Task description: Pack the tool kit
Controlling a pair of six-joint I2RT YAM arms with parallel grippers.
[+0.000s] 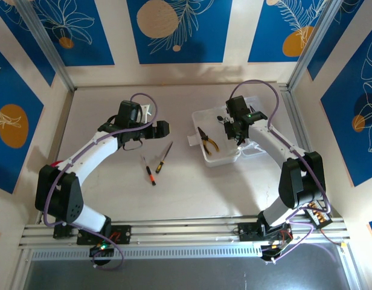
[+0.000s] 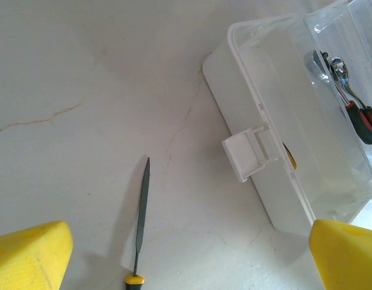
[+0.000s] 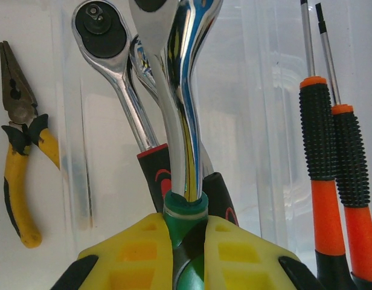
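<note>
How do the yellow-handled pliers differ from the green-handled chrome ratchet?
The pliers lie flat in the clear box, untouched; the ratchet is clamped by its green handle between the jaws of the right gripper. The pliers are dull dark metal with yellow grips; the ratchet is mirror-bright chrome. The pliers have two handles; the ratchet one shaft. Both are metal hand tools at the box.

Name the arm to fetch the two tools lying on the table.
Left. The left gripper, open, hangs by the thin black tool and orange-handled screwdriver; the right gripper is shut on a ratchet.
</note>
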